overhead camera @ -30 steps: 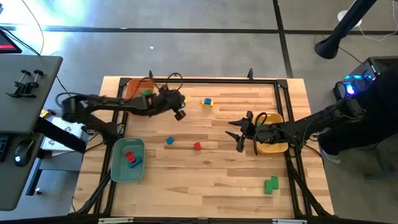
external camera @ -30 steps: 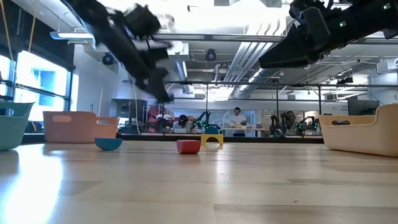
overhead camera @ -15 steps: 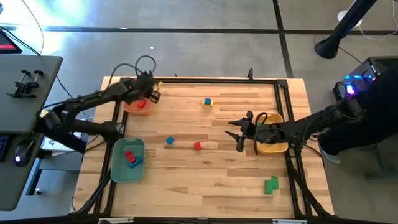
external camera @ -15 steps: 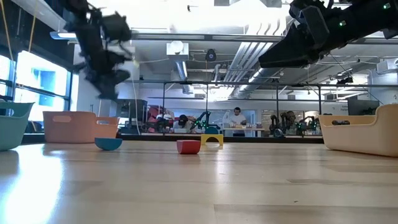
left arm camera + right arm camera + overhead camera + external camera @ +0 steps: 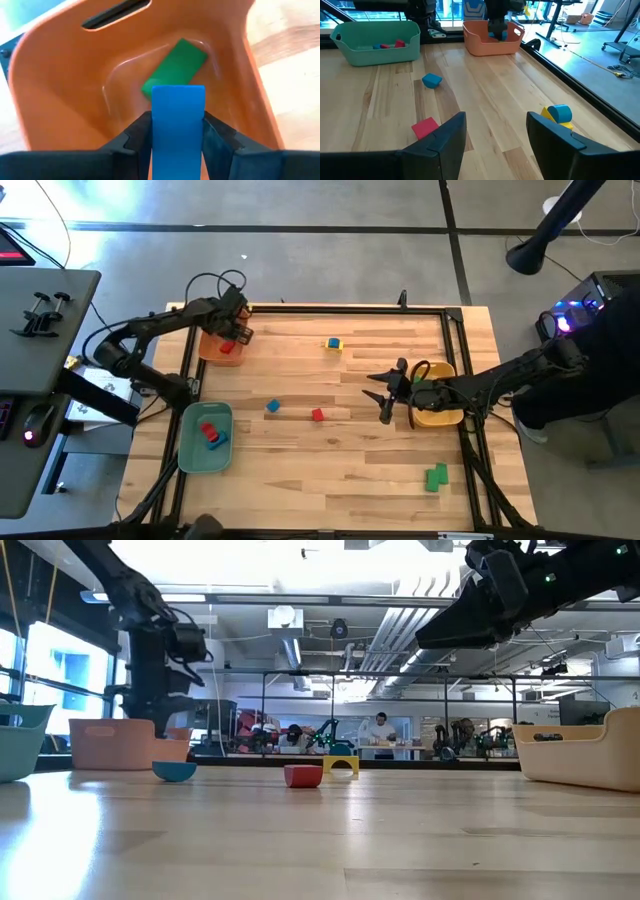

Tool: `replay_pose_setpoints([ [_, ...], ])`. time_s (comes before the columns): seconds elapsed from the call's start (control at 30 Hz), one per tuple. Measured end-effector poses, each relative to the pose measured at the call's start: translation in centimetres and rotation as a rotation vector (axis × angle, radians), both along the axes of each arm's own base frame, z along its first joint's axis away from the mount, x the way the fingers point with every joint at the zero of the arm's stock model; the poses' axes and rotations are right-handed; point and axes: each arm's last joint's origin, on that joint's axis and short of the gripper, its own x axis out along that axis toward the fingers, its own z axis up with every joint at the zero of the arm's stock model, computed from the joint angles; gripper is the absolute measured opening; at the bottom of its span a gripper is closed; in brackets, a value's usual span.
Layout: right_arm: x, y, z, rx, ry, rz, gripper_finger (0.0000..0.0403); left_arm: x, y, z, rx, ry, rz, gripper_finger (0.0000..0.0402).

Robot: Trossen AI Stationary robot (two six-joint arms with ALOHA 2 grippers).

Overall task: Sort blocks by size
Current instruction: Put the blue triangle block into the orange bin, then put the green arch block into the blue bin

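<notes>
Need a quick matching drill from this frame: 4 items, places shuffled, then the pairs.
Items:
1. large blue block
2. green block
3. yellow block with a blue piece on top
4. pair of green blocks

Places:
A. on the bare table, near its front right corner
B. lying on the floor of the orange tray
C. between the left gripper's fingers, above the orange tray
D. on the table toward the far edge, near the middle

Pairs: 1-C, 2-B, 3-D, 4-A

The right gripper waits open over the table beside the yellow tray.
</notes>
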Motion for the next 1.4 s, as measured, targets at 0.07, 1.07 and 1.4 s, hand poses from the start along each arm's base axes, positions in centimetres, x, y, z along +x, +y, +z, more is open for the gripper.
replay_pose_setpoints([
  [0.07,0.0,0.0,0.0,-0.001,0.0,-0.001,0.0204,0.1,0.1,-0.3,-0.016,-0.006,-0.015,0.0118],
  [1.07,0.1,0.4,0.0,0.073,-0.003,0.125,0.0204,7.5,-4.0,8.8,0.309,-0.69,-0.664,0.0251],
  [1.4,0.7,2.2,2.0,0.26,-0.091,0.598,0.0204,12.5,-13.9,7.7,0.484,-0.867,-1.279,0.0251],
])
